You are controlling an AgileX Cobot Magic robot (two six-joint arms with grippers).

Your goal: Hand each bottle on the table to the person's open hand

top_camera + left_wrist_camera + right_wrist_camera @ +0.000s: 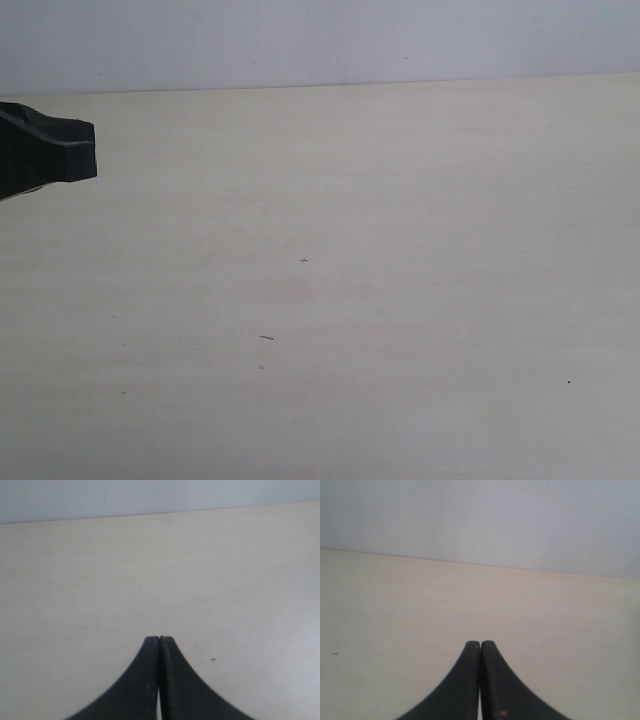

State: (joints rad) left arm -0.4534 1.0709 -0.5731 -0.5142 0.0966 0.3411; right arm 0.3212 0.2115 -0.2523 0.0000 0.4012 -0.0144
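Now L tool [159,638] & R tool [480,643] both closed, over pale specked table [420,200].

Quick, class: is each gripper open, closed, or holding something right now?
Left gripper: closed, holding nothing.
Right gripper: closed, holding nothing.

Left hand [159,639]: two smooth matte-black fingers, narrow rounded tips flaring in curves to broad bases. Right hand [480,643]: same build, small orange speck near one base. Left arm housing [48,150]: blocky, black, chamfered edges.
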